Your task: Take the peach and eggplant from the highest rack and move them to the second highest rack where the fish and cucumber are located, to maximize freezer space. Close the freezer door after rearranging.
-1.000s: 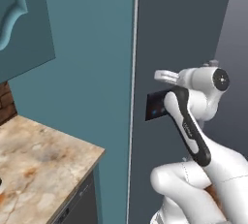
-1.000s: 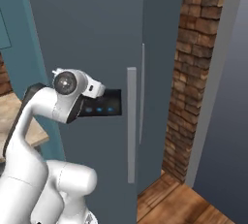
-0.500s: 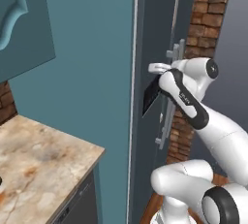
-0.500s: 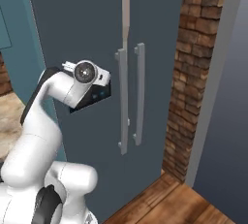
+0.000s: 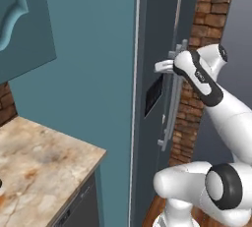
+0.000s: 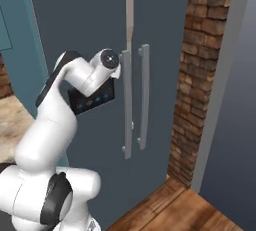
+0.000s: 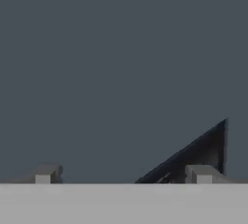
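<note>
Both doors of the tall dark grey freezer (image 6: 90, 20) are seen shut, so nothing of the racks or their contents can be made out. The peach, eggplant, fish and cucumber are hidden behind the doors; their places cannot be told.

Two upright grey handles are noted side by side at the seam between the doors: the left handle (image 6: 127, 105) and the right handle (image 6: 144, 97). A small dark panel (image 5: 153, 96) is set in the left door, just beside the arm's wrist.

The white arm (image 5: 224, 110) is raised to handle height, and its hand is held against the left door, just beside the left handle. In the hand view the jaws are seen well apart, with one finger tip (image 7: 46, 173) at the lower left and the other at the lower right, flat grey door face between them and nothing held. A dark wedge of the panel is noted near the right tip.

A teal wall panel (image 5: 88, 73) stands left of the freezer, with a teal cupboard door (image 5: 22, 19) above a mottled stone surface (image 5: 39, 167). A brick wall (image 6: 200, 75) and wooden floor (image 6: 170, 207) are noted to the right.
</note>
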